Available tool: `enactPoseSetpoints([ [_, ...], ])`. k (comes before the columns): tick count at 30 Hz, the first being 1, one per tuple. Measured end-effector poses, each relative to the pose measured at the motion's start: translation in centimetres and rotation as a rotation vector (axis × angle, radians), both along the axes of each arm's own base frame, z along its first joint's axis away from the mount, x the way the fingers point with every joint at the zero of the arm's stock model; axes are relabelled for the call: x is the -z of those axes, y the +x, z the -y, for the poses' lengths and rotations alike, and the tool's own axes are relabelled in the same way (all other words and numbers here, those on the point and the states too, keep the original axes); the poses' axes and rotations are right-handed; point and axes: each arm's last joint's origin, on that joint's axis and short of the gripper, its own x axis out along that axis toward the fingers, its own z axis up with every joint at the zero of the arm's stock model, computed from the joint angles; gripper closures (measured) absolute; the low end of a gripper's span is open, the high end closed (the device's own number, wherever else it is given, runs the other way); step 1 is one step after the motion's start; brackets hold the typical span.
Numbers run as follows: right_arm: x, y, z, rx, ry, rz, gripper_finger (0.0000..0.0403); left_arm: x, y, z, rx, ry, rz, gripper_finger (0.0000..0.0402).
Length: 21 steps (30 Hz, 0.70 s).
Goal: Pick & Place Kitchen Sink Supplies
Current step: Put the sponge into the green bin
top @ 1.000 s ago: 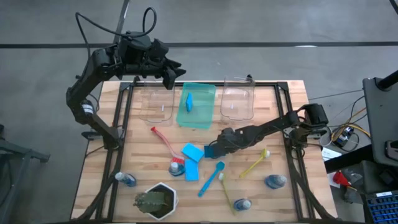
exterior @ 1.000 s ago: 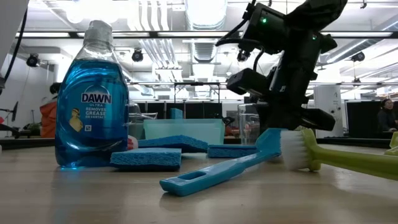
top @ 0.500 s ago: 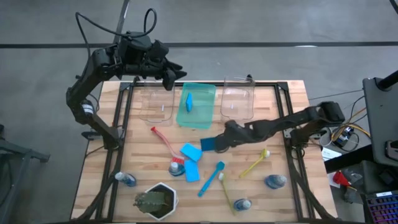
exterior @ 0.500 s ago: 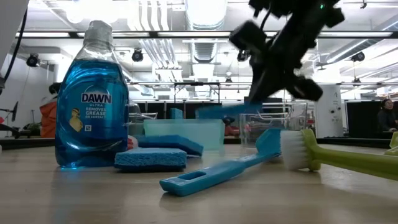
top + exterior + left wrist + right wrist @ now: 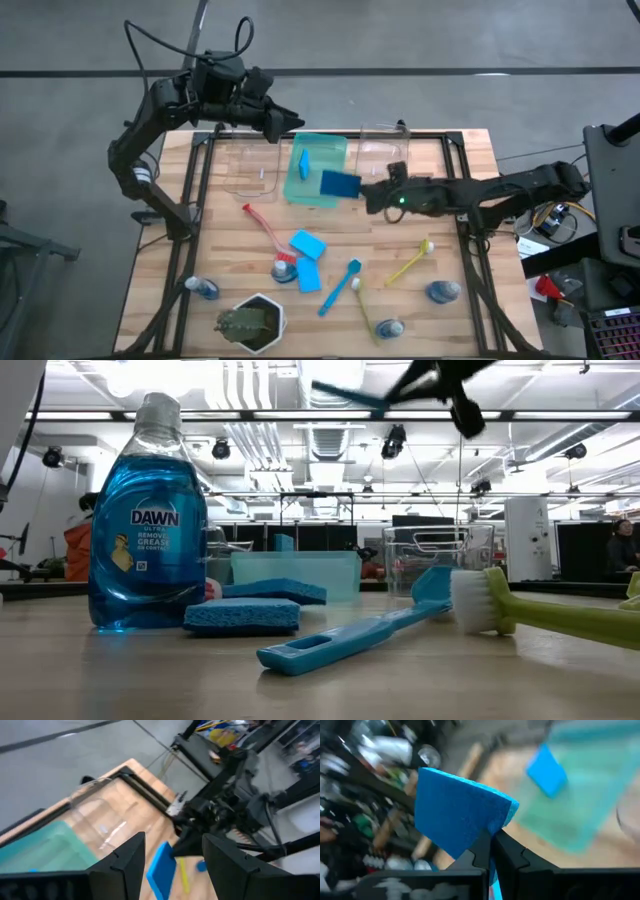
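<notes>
The desk point(image 5: 230, 255) is seen from above, wooden slats in a dark frame, with the left arm up at its far left corner and the right arm stretched in high from the right side. At the far edge the green tray point(image 5: 316, 172) is set between two clear bins point(image 5: 250, 168), and one blue sponge point(image 5: 303, 163) is already stood on edge inside the tray. The right hand point(image 5: 368, 193) is pinched tight on a second blue sponge point(image 5: 340, 184), which is held in the air at the tray's right rim; from the right wrist the held sponge point(image 5: 457, 815) is seen clamped at its lower edge between the two fingers. The left hand point(image 5: 287, 122) is hung above the tray's far edge with its fingers point(image 5: 127, 862) spread and nothing held between them. On the near half of the desk, a potted plant point(image 5: 251, 322) is stood at the front, a red brush point(image 5: 265, 233) is laid beside two more loose sponges point(image 5: 309, 244), and a blue brush point(image 5: 340, 287) and a yellow-green brush point(image 5: 411, 261) are laid to the right. Small soap bottles point(image 5: 203, 289) are scattered along the front; one bottle point(image 5: 146, 520) is seen upright in the low view
</notes>
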Motion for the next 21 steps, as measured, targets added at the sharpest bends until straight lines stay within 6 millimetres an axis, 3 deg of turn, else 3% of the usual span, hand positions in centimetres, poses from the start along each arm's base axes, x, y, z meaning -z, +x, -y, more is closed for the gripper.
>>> enactPoseSetpoints([
  [6,-2.7,-1.2,0.8,0.08,-0.117,0.134,0.0394,-0.6,0.8,0.2,0.052,-0.045,0.111,0.0213],
  [12,-4.5,-1.8,1.1,0.094,-0.2,0.238,0.0394,0.7,2.5,0.3,0.059,-0.098,0.085,0.0213],
  [21,-5.0,-2.1,1.3,0.098,-0.222,0.256,0.0394,1.7,4.0,0.0,0.045,-0.129,0.113,0.02],
])
